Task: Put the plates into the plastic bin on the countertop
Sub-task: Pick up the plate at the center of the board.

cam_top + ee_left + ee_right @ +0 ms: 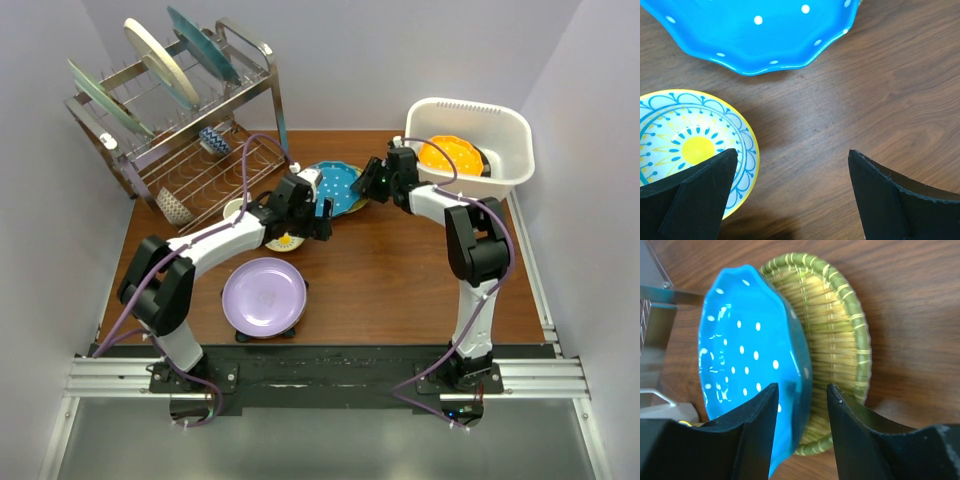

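A blue dotted scalloped plate lies on a yellow-green woven-pattern plate mid-countertop. My right gripper straddles the blue plate's right rim. One finger is over its inside and the other over the lower plate, with a gap still showing. The left gripper hangs wide open over bare wood, holding nothing. An orange plate lies in the white plastic bin. A lavender plate sits near the front.
A small white bowl with a yellow centre lies just under my left finger. The wire dish rack at the back left holds mint, beige and teal plates upright.
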You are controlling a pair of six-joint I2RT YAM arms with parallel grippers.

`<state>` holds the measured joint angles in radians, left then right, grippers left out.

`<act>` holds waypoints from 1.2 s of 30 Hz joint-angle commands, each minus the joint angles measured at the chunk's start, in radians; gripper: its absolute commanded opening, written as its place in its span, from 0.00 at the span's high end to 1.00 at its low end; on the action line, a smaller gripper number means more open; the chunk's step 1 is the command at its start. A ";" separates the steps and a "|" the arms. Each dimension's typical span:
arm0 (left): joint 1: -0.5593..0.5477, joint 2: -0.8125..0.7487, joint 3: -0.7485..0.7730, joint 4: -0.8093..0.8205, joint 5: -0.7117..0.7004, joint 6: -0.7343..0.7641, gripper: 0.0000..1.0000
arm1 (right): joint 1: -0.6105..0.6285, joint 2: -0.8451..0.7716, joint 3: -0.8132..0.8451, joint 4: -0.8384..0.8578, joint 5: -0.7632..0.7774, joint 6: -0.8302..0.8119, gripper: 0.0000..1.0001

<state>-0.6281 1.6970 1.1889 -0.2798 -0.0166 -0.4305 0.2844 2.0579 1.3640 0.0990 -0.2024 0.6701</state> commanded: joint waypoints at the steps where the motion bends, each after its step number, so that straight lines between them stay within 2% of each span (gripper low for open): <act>1: 0.010 -0.042 -0.012 0.007 -0.019 0.013 0.03 | 0.015 0.018 0.046 0.011 -0.015 0.008 0.54; 8: 0.011 -0.046 -0.015 0.007 -0.022 0.013 0.03 | 0.019 0.039 0.055 0.010 -0.017 0.014 0.57; 12: 0.011 -0.046 -0.017 0.007 -0.023 0.013 0.03 | 0.019 0.047 0.058 0.010 -0.019 0.014 0.64; 15: 0.013 -0.049 -0.018 0.008 -0.023 0.012 0.03 | 0.021 0.045 0.058 0.011 -0.023 0.016 0.75; 16: 0.013 -0.051 -0.018 0.007 -0.025 0.012 0.03 | 0.021 0.047 0.058 0.013 -0.023 0.020 0.84; 19: 0.016 -0.059 -0.020 0.007 -0.029 0.012 0.03 | 0.021 0.042 0.058 0.018 -0.029 0.025 0.95; 23: 0.016 -0.063 -0.025 0.005 -0.034 0.015 0.03 | 0.021 0.030 0.053 0.019 -0.023 0.031 1.00; 36: 0.021 -0.089 -0.037 0.008 -0.037 0.012 0.03 | 0.018 -0.008 0.047 0.025 -0.054 0.052 1.00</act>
<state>-0.6151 1.6680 1.1641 -0.2806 -0.0353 -0.4294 0.3012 2.0899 1.3994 0.1135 -0.2386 0.7261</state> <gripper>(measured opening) 0.971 0.215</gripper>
